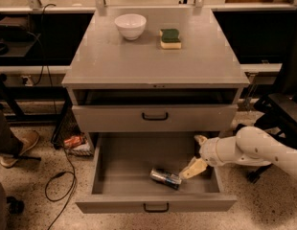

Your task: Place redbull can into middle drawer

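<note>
The redbull can [165,177] lies on its side on the floor of the pulled-out middle drawer [155,203], near the front, right of centre. My gripper [193,157] is inside the drawer's right part, just right of the can. It is open and holds nothing. One finger [193,168] points down at the can's right end, the other [200,139] sits higher near the drawer's back. I cannot tell whether the lower finger touches the can. The white arm [254,147] comes in from the right over the drawer's side.
The upper drawer [154,117] is shut above the open one. On the cabinet top stand a white bowl [130,26] and a green-and-yellow sponge [170,38]. A black chair base [278,109] is at the right; cables and a shoe [19,145] lie on the floor at left.
</note>
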{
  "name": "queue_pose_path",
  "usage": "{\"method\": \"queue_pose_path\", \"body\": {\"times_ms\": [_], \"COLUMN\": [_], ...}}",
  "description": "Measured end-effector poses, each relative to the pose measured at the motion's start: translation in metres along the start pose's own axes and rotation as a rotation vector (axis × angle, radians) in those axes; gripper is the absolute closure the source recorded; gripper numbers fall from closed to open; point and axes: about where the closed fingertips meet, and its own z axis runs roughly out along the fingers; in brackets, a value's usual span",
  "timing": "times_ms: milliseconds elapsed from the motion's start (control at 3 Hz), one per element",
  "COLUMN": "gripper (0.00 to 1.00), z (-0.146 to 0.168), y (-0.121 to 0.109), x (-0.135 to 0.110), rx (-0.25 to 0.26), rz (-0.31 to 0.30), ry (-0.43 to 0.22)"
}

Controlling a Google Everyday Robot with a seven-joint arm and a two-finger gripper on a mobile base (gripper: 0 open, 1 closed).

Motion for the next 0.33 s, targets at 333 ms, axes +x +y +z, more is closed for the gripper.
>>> {"method": "queue_pose_path", "body": {"times_ms": [333], "gripper": [0.00], "z": [-0.0048], "y": [-0.0007], "x": [0.0040], "rx": [0.006], "rz": [0.007], "ry": [-0.001]}}
